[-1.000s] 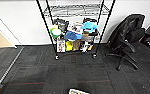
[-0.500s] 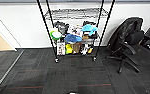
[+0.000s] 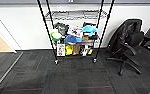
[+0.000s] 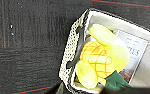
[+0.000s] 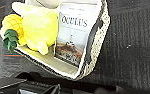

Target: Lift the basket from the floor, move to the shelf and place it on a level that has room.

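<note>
basket (image 4: 70, 53) holds 1 plush pineapple (image 4: 98, 60), 1 book (image 5: 73, 31); gripper grip unclear.

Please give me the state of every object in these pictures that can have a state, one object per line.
basket: open-topped, filled, above the carpet.
yellow plush toy: lying inside the basket.
book: leaning in the basket beside the toy, cover showing.
shelf: upright on its casters; lower tiers cluttered, upper wire tier bare.
office chair: unoccupied, standing to the right of the shelf.
floor: dark carpet tiles with red lines.
</note>
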### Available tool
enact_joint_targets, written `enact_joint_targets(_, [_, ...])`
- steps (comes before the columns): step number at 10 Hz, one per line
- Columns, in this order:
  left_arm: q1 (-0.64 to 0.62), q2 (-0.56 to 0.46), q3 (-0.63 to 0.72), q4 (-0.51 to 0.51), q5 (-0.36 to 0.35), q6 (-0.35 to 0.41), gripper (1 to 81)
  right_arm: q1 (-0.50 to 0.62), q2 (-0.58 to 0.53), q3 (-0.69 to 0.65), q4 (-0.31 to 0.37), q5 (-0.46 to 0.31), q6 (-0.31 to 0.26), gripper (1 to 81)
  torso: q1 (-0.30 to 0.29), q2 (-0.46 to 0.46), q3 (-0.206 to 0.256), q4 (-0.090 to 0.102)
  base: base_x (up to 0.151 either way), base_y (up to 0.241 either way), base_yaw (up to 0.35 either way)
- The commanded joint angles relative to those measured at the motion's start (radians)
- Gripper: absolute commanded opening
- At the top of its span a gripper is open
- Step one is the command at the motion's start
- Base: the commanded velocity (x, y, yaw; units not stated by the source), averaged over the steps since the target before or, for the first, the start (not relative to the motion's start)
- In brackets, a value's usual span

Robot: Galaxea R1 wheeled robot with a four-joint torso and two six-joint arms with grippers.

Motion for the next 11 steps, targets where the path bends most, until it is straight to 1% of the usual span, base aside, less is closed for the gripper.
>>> enact_joint_targets(1, [-0.083, -0.007, 0.001, 0.003, 0.067, 0.003, 81.1, 0.057, -0.015, 0.004, 0.022, -0.063, 0.002, 81.1, 0.063, -0.097, -0.090, 0.000, 0.000, 0.000, 0.000])
enact_joint_targets(3, [-0.081, -0.006, 0.001, 0.001, 0.066, 0.001, 81.1, 0.062, -0.015, 0.004, 0.032, -0.060, 0.016, 81.1, 0.102, -0.159, -0.148, 0.000, 0.000, 0.000, 0.000])
enact_joint_targets(4, [-0.081, -0.009, 0.001, 0.000, 0.066, 0.001, 81.1, 0.066, -0.013, 0.006, 0.035, -0.055, 0.030, 81.1, 0.124, -0.194, -0.088, 0.000, 0.000, 0.000, 0.000])
enact_joint_targets(5, [-0.083, -0.012, 0.001, 0.000, 0.064, 0.001, 81.1, 0.071, -0.013, 0.010, 0.038, -0.053, 0.034, 81.1, 0.146, -0.228, -0.112, 0.000, 0.000, 0.000, 0.000])
enact_joint_targets(7, [-0.095, -0.004, 0.001, 0.000, 0.063, -0.002, 81.1, 0.086, -0.009, 0.015, 0.045, -0.053, 0.051, 81.1, 0.176, -0.276, -0.126, 0.000, 0.000, 0.000, 0.000])
enact_joint_targets(10, [-0.113, 0.019, 0.001, 0.000, 0.056, -0.003, 81.1, 0.109, 0.021, 0.004, 0.043, -0.061, 0.059, 81.1, 0.238, -0.374, -0.129, 0.000, 0.000, 0.000, 0.000])
enact_joint_targets(11, [-0.133, 0.025, 0.000, 0.001, 0.064, -0.003, 81.1, 0.120, 0.031, -0.002, 0.043, -0.063, 0.059, 81.1, 0.260, -0.409, -0.129, 0.000, 0.000, 0.000, 0.000])
